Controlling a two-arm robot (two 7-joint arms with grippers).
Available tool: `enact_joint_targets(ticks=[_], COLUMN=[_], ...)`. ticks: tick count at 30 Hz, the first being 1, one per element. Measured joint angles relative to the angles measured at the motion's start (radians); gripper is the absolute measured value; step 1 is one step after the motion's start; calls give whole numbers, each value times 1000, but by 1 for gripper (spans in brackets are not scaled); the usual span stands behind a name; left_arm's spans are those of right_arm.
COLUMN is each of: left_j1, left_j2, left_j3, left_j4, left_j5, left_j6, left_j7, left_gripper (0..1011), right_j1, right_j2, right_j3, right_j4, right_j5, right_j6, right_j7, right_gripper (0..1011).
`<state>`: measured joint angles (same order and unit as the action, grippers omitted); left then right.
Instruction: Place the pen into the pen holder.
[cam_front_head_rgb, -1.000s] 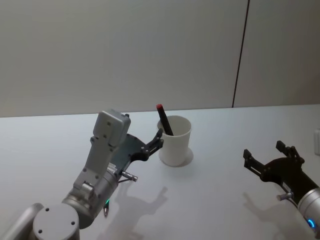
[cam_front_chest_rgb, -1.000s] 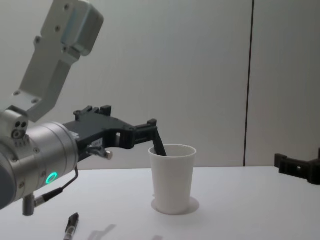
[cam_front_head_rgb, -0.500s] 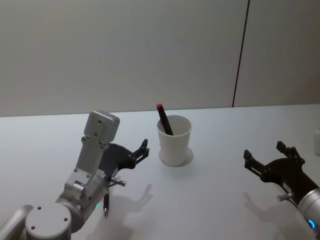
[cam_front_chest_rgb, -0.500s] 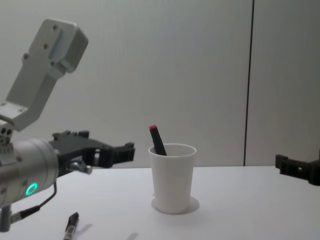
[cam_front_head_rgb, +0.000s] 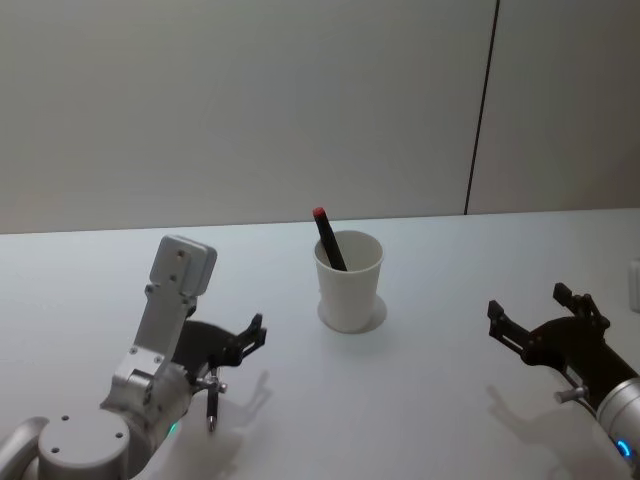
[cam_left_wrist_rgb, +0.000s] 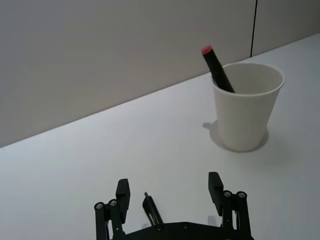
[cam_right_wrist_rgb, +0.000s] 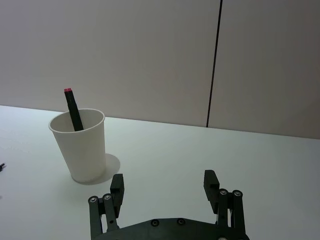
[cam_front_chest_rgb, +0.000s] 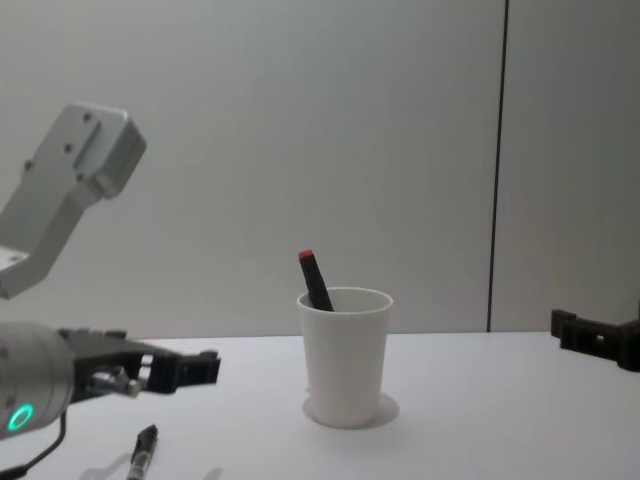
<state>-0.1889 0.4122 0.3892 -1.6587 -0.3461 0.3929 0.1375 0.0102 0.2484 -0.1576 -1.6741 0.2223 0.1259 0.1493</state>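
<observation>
The pen holder (cam_front_head_rgb: 349, 290) (cam_front_chest_rgb: 345, 355) is a white paper cup standing upright mid-table. A black pen with a red tip (cam_front_head_rgb: 328, 240) (cam_front_chest_rgb: 315, 282) leans inside it, its tip above the rim. The cup (cam_left_wrist_rgb: 246, 107) and pen (cam_left_wrist_rgb: 216, 67) lie ahead of my left gripper (cam_front_head_rgb: 252, 338) (cam_left_wrist_rgb: 169, 185) (cam_front_chest_rgb: 200, 367), which is open and empty, low over the table and well to the cup's left. A second dark pen (cam_front_head_rgb: 211, 408) (cam_left_wrist_rgb: 151, 212) (cam_front_chest_rgb: 143, 452) lies on the table under that gripper. My right gripper (cam_front_head_rgb: 528, 303) (cam_right_wrist_rgb: 164, 180) is open and empty at the right.
The white table (cam_front_head_rgb: 430, 390) runs back to a plain grey wall with a dark vertical seam (cam_front_head_rgb: 481, 110). The right wrist view shows the cup (cam_right_wrist_rgb: 80, 145) and its pen (cam_right_wrist_rgb: 73, 109) ahead to one side. A small white object (cam_front_head_rgb: 634, 285) sits at the right edge.
My left gripper has drawn back from the cup's rim, toward my body and lower, leaving the red-tipped pen standing in the cup. The right arm has not moved.
</observation>
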Motion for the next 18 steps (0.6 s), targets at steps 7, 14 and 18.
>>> enact_joint_targets(ticks=[7, 14, 18], left_j1=[20, 38, 51], left_j2=[11, 22, 27], left_j3=[-15, -27, -34], left_j4=[-12, -28, -39], left_j5=[-43, -82, -106], left_j6=[87, 149, 179], left_j7=[30, 51, 62], left_gripper=[1000, 1000, 1000], right_j1=[0, 0, 0], right_j2=[0, 0, 0], right_j3=[0, 0, 0], right_j4=[0, 0, 0], right_j5=[0, 0, 0], right_j6=[0, 0, 0], right_j7=[0, 0, 0], right_gripper=[1002, 1002, 1002])
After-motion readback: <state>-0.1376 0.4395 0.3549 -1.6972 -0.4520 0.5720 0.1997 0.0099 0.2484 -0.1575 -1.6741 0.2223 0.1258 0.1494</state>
